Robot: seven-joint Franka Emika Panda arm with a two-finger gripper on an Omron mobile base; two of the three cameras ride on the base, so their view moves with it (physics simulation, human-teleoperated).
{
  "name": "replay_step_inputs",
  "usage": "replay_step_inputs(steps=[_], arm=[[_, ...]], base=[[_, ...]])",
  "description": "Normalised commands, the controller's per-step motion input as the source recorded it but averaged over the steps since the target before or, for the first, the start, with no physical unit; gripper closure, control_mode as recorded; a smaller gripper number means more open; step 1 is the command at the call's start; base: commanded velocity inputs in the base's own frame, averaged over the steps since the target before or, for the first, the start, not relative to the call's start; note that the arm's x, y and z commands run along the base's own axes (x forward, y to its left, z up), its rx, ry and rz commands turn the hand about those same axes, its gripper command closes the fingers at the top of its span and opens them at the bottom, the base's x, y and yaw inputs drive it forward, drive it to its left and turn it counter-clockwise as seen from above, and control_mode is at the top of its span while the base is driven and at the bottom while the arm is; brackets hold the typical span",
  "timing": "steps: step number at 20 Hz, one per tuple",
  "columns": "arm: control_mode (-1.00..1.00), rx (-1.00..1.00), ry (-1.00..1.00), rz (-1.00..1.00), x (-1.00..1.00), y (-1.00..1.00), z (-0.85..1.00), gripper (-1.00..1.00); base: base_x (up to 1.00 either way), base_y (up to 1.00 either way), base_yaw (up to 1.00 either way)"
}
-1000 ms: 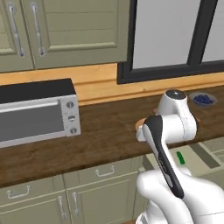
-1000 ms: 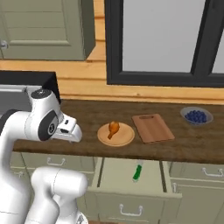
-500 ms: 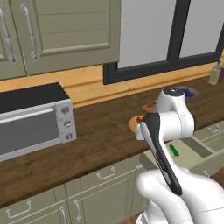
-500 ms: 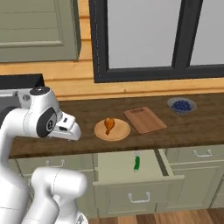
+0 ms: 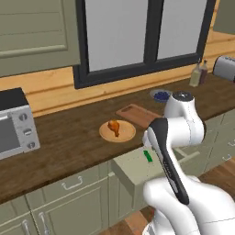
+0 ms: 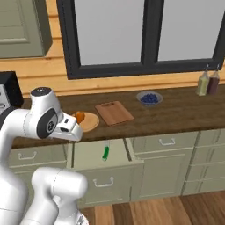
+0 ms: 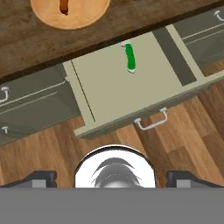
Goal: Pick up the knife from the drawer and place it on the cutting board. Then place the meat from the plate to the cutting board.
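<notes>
Drawer: the drawer (image 7: 131,87) stands pulled out under the surface (image 6: 176,110), its silver handle (image 7: 151,122) facing the floor side in the hand view.
Knife: the knife (image 7: 129,57) lies flat inside the drawer, toward the back, green handle plain to see; untouched, nothing around it.
Pincer: the pincer (image 7: 114,177) hangs above the drawer front, well apart from the knife; two dark tips (image 7: 40,178) sit wide at the bottom corners of the hand view, so it reads as spread and carrying nothing.
Plate: the plate (image 6: 85,121) sits on the surface just behind the drawer, with the meat (image 6: 80,116) on it.
Cutting board: the cutting board (image 6: 114,112) lies just beside the plate, on the side toward the bowl of blueberries (image 6: 149,98), and it is bare.
Progress: I'd call this the very start; drawer open, but neither item moved.
Left to do: reach down to the knife, pinch the handle, carry it to the board, then fetch the meat over too.
</notes>
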Motion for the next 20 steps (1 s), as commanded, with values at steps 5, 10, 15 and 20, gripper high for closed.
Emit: replay_step_inputs(steps=[5,10,15,20], arm=[[1.0,0.0,0.0,0.0,0.0,0.0,0.0,-1.0],[1.0,0.0,0.0,0.0,0.0,0.0,0.0,-1.0],[1.0,0.0,0.0,0.0,0.0,0.0,0.0,-1.0],[1.0,0.0,0.0,0.0,0.0,0.0,0.0,-1.0]], base=[[-0.05,-1.0,0.01],[0.2,-1.0,0.18],[0.36,-1.0,0.35],[0.37,-0.92,0.4]])
